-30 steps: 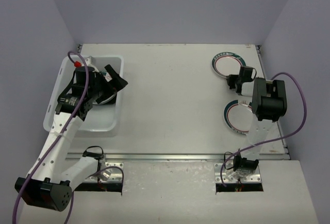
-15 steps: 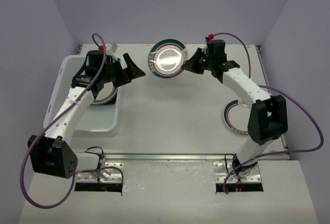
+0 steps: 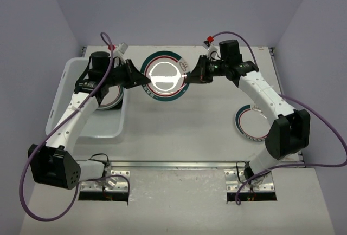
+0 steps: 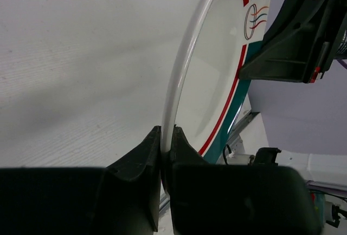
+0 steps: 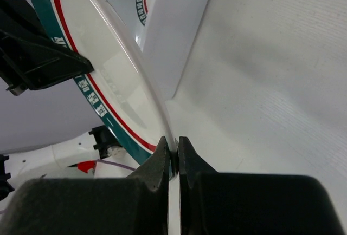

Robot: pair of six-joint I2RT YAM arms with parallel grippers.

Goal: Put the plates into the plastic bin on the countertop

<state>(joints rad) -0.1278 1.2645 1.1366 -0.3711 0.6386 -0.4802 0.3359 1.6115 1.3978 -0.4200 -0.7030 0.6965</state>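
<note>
A round white plate [image 3: 164, 76] with a teal rim and a red ring hangs above the countertop [image 3: 184, 126], held between both arms. My left gripper [image 3: 140, 76] is shut on its left rim [image 4: 167, 137]. My right gripper [image 3: 188, 75] pinches the opposite rim [image 5: 173, 148]. In the wrist views the plate [image 4: 217, 72] [image 5: 108, 72] stands edge-on between the jaws. The plastic bin [image 3: 68, 78] sits at the left with another plate [image 3: 111, 100] in it. A third plate [image 3: 248, 122] lies flat on the countertop at the right.
A metal rail [image 3: 184, 164] runs along the countertop's near edge. Purple cables loop off both arms. Walls close in the back and both sides. The bin's right wall [image 3: 126, 91] lies just under my left wrist.
The right arm has carried the plate leftward toward the bin. My left gripper, open half a second ago, has shut on the plate's left rim.
</note>
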